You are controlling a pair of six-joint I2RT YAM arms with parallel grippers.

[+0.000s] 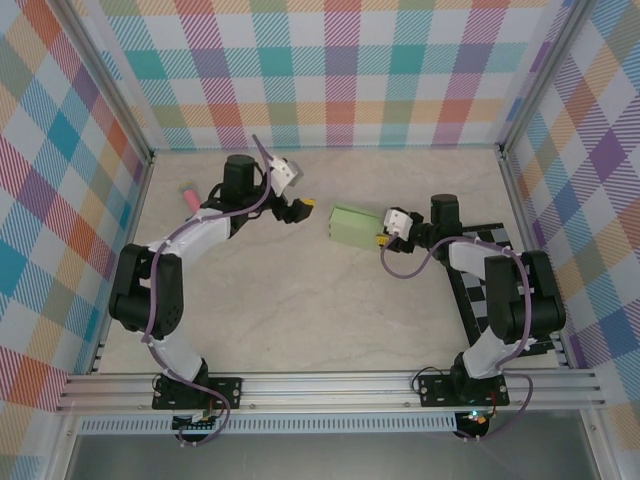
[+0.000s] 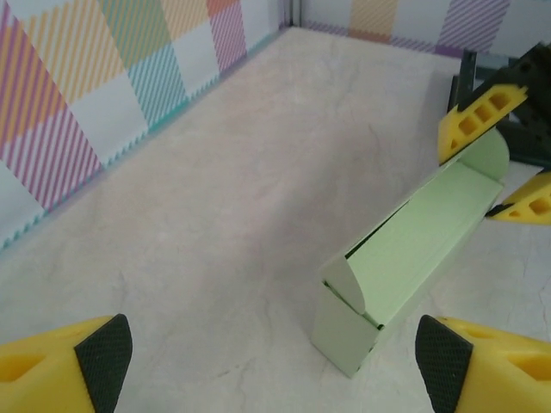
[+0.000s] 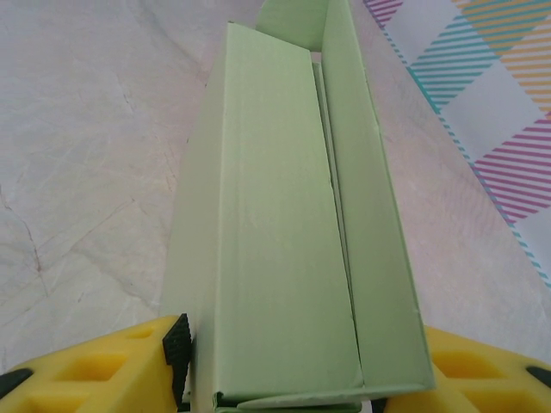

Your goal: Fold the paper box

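The paper box (image 1: 352, 226) is a pale green oblong box held up off the marble table (image 1: 300, 320) near the middle. My right gripper (image 1: 385, 238) is shut on its right end. In the right wrist view the box (image 3: 284, 215) runs away from the camera, held between the yellow fingers (image 3: 159, 361), with a long top flap slightly ajar. My left gripper (image 1: 298, 208) hangs just left of the box, open and apart from it. From the left wrist, the box (image 2: 405, 249) stands ahead and to the right, its near end flap loose. Nothing lies between the left gripper's (image 2: 274, 361) wide-apart pads (image 2: 103, 361).
A small pink-and-blue stick (image 1: 187, 195) lies at the back left near the wall. A black-and-white checkered board (image 1: 480, 295) lies under the right arm. Plaid walls enclose the table on three sides; a metal rail (image 1: 330, 390) runs along the near edge.
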